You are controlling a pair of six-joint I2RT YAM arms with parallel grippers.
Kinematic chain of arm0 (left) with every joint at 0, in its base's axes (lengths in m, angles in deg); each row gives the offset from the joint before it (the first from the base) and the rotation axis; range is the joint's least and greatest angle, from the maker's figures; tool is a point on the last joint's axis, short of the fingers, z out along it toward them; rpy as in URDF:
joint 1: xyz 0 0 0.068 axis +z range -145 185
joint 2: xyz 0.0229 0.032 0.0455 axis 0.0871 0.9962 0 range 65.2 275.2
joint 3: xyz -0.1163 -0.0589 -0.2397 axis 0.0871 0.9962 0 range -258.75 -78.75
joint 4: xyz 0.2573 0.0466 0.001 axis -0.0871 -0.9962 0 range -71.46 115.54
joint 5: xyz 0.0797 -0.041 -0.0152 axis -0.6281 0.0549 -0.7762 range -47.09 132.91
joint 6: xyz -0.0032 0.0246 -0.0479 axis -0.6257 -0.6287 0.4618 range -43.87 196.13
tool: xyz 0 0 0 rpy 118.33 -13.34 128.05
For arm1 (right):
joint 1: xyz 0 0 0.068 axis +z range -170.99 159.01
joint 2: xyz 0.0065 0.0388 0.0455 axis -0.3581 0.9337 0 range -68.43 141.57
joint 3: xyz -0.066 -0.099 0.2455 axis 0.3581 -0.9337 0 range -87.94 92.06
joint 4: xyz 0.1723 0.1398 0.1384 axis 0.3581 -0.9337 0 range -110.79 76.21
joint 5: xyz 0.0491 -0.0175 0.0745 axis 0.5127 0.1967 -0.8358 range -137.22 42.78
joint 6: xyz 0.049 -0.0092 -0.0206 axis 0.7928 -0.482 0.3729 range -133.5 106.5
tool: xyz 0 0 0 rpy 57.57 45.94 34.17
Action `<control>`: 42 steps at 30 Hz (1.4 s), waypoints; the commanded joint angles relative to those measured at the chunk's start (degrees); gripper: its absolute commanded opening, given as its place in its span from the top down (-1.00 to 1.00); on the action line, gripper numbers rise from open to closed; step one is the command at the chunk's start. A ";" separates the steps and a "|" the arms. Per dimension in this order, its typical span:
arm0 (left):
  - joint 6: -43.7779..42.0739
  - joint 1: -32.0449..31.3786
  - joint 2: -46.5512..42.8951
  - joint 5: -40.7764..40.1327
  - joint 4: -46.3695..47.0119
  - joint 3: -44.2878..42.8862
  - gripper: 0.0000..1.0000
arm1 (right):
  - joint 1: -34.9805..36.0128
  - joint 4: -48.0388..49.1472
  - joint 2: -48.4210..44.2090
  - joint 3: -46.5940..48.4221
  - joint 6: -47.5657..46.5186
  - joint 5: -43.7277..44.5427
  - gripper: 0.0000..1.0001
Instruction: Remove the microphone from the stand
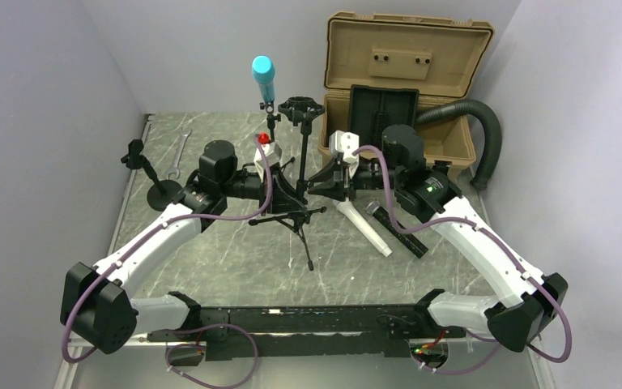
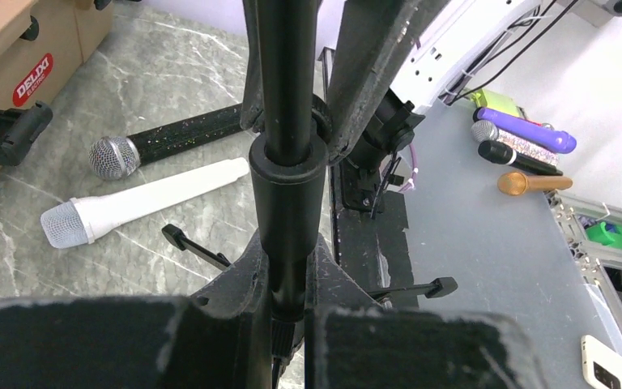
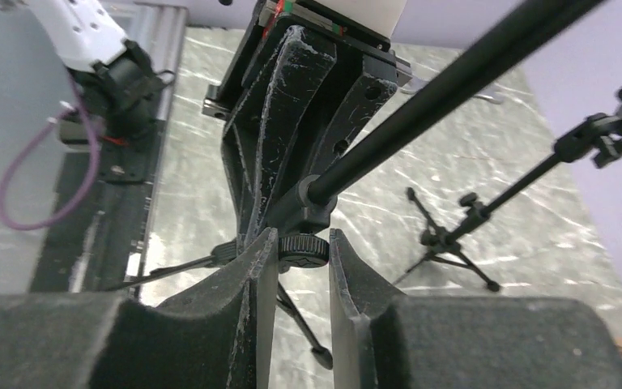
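Note:
A blue microphone [image 1: 262, 71] stands upright in a clip on a thin rod at the back; the rod runs down behind my left gripper, so its base is hidden. A black tripod stand [image 1: 302, 162] with a ring mount on top stands mid-table. My left gripper [image 1: 282, 188] is shut on the stand's pole [image 2: 287, 97], low down near the tripod hub, as the left wrist view [image 2: 290, 300] shows. My right gripper [image 1: 317, 182] faces it from the right. Its fingers close on a ribbed knob [image 3: 304, 250] on the pole's collar, below the slanting pole [image 3: 453, 81].
A white microphone [image 1: 364, 227] and a black glitter microphone [image 1: 397, 231] lie right of the stand. An open tan case [image 1: 405, 73] and a black hose [image 1: 486, 130] stand at the back right. A small empty stand [image 1: 142, 166] and a wrench [image 1: 180, 154] are at the left.

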 commanded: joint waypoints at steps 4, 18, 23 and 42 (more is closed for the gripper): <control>8.47 0.60 0.07 4.99 16.07 -0.89 1.00 | 3.60 -1.97 -1.42 -0.74 -11.36 22.46 0.99; 11.90 2.97 0.01 5.15 19.75 -0.48 1.00 | 7.90 -0.14 -1.53 -2.64 -13.90 34.04 0.27; 10.41 3.59 -0.33 4.62 18.52 -0.15 1.00 | 7.75 -1.29 -2.94 -2.90 -13.18 32.02 -0.15; -7.76 1.52 -2.98 2.08 0.42 -2.34 1.00 | -2.34 -2.16 -3.05 4.47 4.48 0.49 -0.56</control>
